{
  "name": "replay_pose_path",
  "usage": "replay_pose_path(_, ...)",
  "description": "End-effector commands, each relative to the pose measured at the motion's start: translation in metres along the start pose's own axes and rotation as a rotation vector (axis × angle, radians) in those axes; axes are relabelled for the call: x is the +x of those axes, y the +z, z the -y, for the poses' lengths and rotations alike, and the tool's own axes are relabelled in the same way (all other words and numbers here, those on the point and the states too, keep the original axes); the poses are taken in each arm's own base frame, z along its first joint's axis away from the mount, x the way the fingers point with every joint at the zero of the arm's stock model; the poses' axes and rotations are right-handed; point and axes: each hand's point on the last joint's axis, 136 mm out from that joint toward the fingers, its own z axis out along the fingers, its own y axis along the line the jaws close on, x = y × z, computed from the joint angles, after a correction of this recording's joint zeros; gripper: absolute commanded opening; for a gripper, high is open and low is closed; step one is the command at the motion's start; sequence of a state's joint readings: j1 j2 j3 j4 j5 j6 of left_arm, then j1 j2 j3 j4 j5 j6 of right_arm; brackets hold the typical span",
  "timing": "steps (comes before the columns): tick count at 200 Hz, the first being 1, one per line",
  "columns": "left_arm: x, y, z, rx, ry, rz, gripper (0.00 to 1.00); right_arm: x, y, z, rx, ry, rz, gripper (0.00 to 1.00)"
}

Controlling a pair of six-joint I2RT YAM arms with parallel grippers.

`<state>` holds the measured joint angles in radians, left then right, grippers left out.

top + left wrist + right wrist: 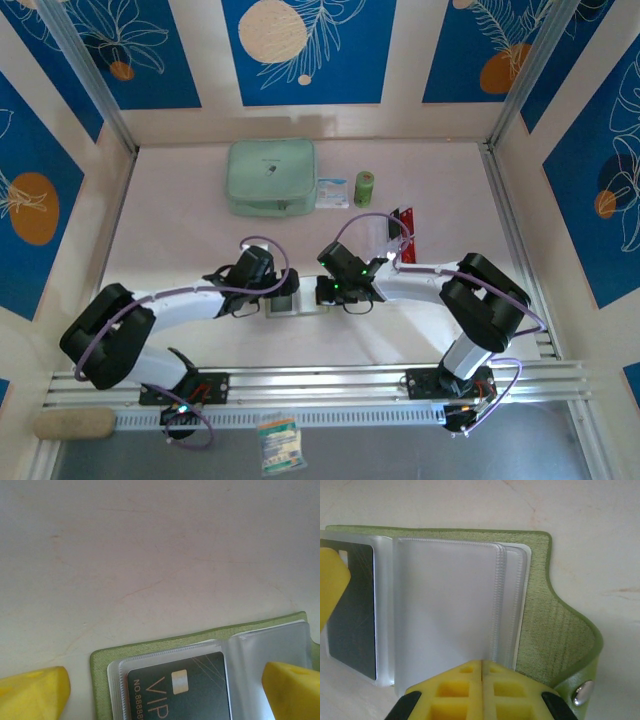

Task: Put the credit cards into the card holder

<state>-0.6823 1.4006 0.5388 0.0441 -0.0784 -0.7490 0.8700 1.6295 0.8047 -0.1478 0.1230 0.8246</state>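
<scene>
Left claw wide open, empty, over holder. Right claw shut at sleeve edge; grip unclear. Lift, and you may drag the holder, loosening the card.

Left arm and right arm: white links, black joint housings, looping lilac cables. Yellow moulded fingers; square recesses in those of right gripper.

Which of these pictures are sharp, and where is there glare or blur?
Top external: strong light washes out the table. Left wrist: the VIP card is sharp, the yellow fingers are blurred. Right wrist: the clear sleeves of the card holder look milky with glare.
</scene>
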Motion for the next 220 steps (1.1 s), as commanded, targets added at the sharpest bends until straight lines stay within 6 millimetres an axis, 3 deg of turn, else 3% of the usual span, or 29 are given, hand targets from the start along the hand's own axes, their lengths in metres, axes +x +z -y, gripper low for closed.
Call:
replay_pose_path(1, -0.003, 0.007, 0.021, 0.094, 0.015, -0.033, 1.00, 0.015, 0.008, 0.014, 0.035, 0.033, -0.060, 0.03)
replay_pose_path(67, -0.011, 0.002, 0.046, 0.186, 0.008, -0.045, 1.00, 0.015, 0.010, 0.013, 0.029, 0.039, -0.065, 0.03)
replay_pose_path(220, -0.029, -0.036, 0.073, 0.346, -0.070, 0.030, 1.00, 0.014, 0.009, 0.009, 0.016, 0.039, -0.068, 0.03)
